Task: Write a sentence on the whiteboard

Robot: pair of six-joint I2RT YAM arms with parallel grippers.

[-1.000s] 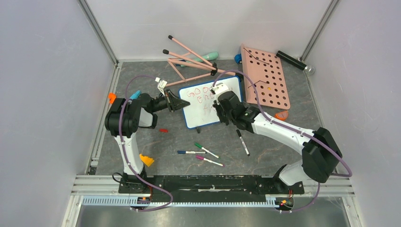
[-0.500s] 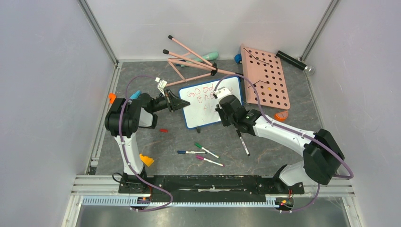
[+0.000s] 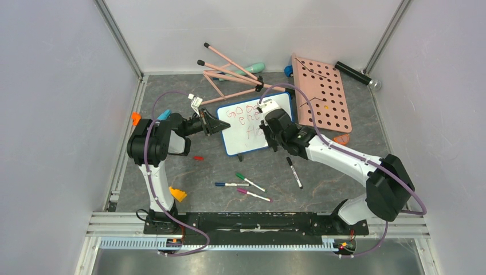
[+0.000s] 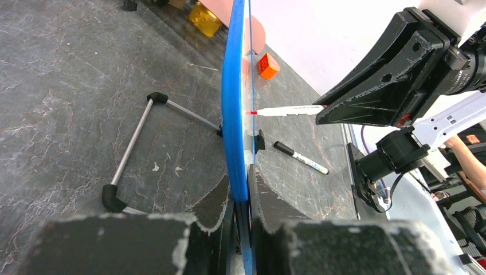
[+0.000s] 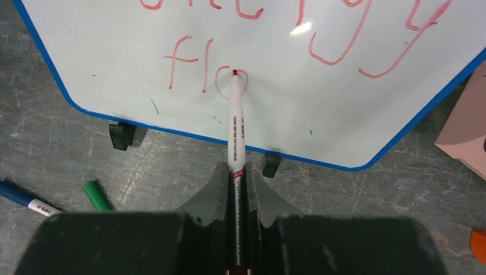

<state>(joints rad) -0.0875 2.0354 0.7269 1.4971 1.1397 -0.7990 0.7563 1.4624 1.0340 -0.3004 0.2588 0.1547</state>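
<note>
The whiteboard [image 3: 238, 142], white with a blue rim [image 4: 235, 114], stands tilted mid-table on little black feet [image 5: 118, 136]. My left gripper [image 3: 220, 127] is shut on its left edge, a finger [image 4: 215, 200] on each side of the rim. My right gripper [image 3: 265, 130] is shut on a red marker [image 5: 235, 132], whose tip touches the board at a half-drawn "o". The sentence [image 5: 195, 71] in red reads "good", "energy" and "flo" on the third line. The marker also shows in the left wrist view [image 4: 283, 110], touching the board's face.
A pink pegboard [image 3: 324, 97] lies right of the board, and a pink-legged stand [image 3: 229, 74] behind it. Several loose markers [image 3: 243, 184] and a black marker [image 3: 294, 172] lie in front. A red cap [image 3: 198, 157], an orange piece [image 3: 177, 193] and a black cylinder [image 3: 355, 74] lie around.
My right gripper has shifted slightly right along the third line, and the red writing there has grown from "fl" to "flo". The left gripper and the board have not moved.
</note>
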